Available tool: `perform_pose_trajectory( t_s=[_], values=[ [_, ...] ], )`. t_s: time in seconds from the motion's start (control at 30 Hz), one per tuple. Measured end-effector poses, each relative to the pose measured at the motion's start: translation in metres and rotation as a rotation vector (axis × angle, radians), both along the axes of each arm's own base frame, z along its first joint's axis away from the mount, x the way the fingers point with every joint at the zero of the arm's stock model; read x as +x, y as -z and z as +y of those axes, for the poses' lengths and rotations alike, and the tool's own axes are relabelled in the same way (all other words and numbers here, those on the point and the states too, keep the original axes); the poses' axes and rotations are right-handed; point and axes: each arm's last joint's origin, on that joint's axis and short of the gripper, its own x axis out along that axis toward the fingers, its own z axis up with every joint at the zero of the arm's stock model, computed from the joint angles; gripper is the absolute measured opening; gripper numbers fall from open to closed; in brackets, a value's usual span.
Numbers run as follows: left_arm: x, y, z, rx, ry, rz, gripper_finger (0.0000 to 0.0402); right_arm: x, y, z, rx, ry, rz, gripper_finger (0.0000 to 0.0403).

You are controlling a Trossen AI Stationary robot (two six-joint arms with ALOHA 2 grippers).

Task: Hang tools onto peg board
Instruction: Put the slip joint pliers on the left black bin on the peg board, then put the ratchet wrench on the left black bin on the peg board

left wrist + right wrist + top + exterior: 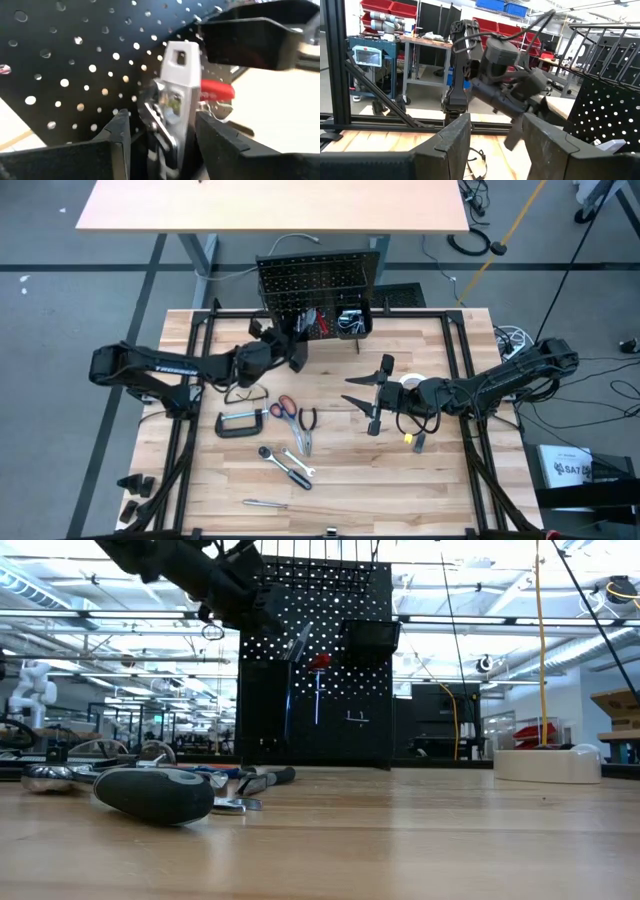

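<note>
Only the left wrist view shows the level (pixel 176 95) between the left hand (pixel 162 137) fingers.

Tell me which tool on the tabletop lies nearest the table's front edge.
The slim metal tool, lying alone on the table in the high view. The ratchet wrench, C-clamp, scissors and pliers all lie closer to the peg board.

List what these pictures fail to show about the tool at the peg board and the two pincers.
- Left wrist view: blur hides whether the silvery metal tool sits on a hook of the black perforated peg board; the left pincer stands open around it.
- High view: the left arm covers that spot.
- Low view: the right pincer lies outside the frame.
- High view: the small bits by the right arm are too small to identify.
</note>
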Motion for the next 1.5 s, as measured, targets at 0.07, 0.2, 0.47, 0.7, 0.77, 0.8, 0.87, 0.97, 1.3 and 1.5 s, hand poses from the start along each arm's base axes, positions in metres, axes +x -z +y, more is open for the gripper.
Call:
perform_pose_trajectory(
  t_s=[0.07, 0.2, 0.47, 0.7, 0.77, 0.8, 0.87, 0.97, 1.3, 1.5],
  values=[
    [-0.005, -0.003, -0.006, -0.022, 0.013, -0.002, 0.0158, 0.0, 0.0, 0.0, -0.001, 0.0, 0.002, 0.0171],
    [-0.018, -0.015, -0.02, -0.056, 0.065, -0.018, 0.0158, 0.0, 0.001, 0.0, -0.004, 0.0, 0.013, 0.0171],
    [-0.056, -0.019, -0.053, -0.343, 0.402, 0.084, 0.0157, 0.005, 0.011, -0.002, 0.019, -0.014, 0.067, 0.0171],
    [-0.076, 0.002, -0.076, -0.669, 0.625, 0.336, 0.0157, 0.026, 0.033, -0.016, 0.071, -0.121, 0.126, 0.0171],
    [-0.078, 0.006, -0.083, -0.706, 0.669, 0.391, 0.0157, 0.031, 0.038, -0.02, 0.111, -0.137, 0.139, 0.0171],
    [-0.078, 0.008, -0.087, -0.716, 0.69, 0.416, 0.0157, 0.033, 0.041, -0.022, 0.13, -0.146, 0.15, 0.0171],
    [-0.079, 0.01, -0.095, -0.726, 0.738, 0.447, 0.0157, 0.036, 0.047, -0.024, 0.156, -0.163, 0.169, 0.0171],
    [-0.08, 0.011, -0.107, -0.724, 0.794, 0.481, 0.0157, 0.041, 0.056, -0.022, 0.175, -0.183, 0.199, 0.0171],
    [-0.109, 0.022, -0.121, -0.618, 0.793, 0.299, 0.0157, 0.048, 0.07, -0.02, 0.246, -0.246, 0.244, 0.0171],
    [-0.112, 0.047, -0.12, -0.512, 0.831, 0.154, 0.0157, 0.048, 0.072, -0.019, 0.261, -0.247, 0.249, 0.0171]
  ],
)
